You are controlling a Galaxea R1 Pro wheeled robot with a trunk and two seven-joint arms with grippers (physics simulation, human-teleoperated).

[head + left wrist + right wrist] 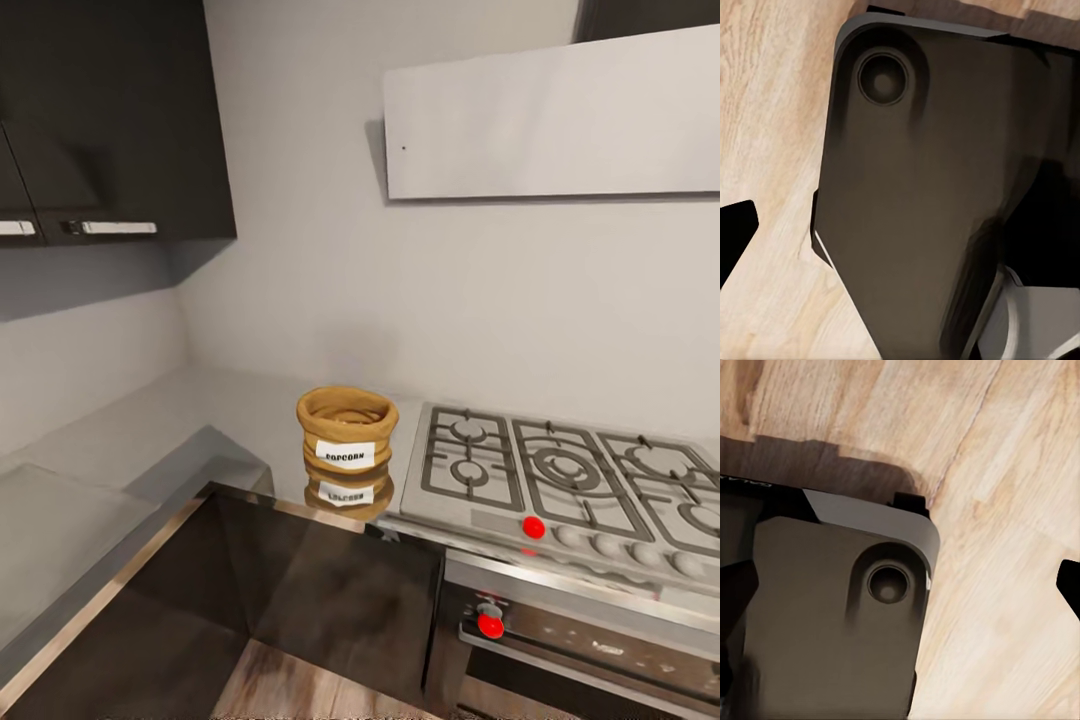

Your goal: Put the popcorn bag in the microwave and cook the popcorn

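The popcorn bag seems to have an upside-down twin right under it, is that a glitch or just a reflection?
Just a reflection: in the head view the glossy countertop mirrors the popcorn bag, flipped label included, and the bag casts a faint shadow on the wall behind. The hood also shades the wall along its left edge. In the wrist views, the robot's dark base throws soft shadows on the wood floor.

A home kitchen. A steel gas hob [575, 470] with one red knob is set into a glossy grey countertop [150, 440] that turns a corner, with an oven [590, 640] built in below. Dark cabinets [110, 120] hang on the pale wall, beside a flat hood [550, 110] over the hob. The floor [765, 135] is wood plank.
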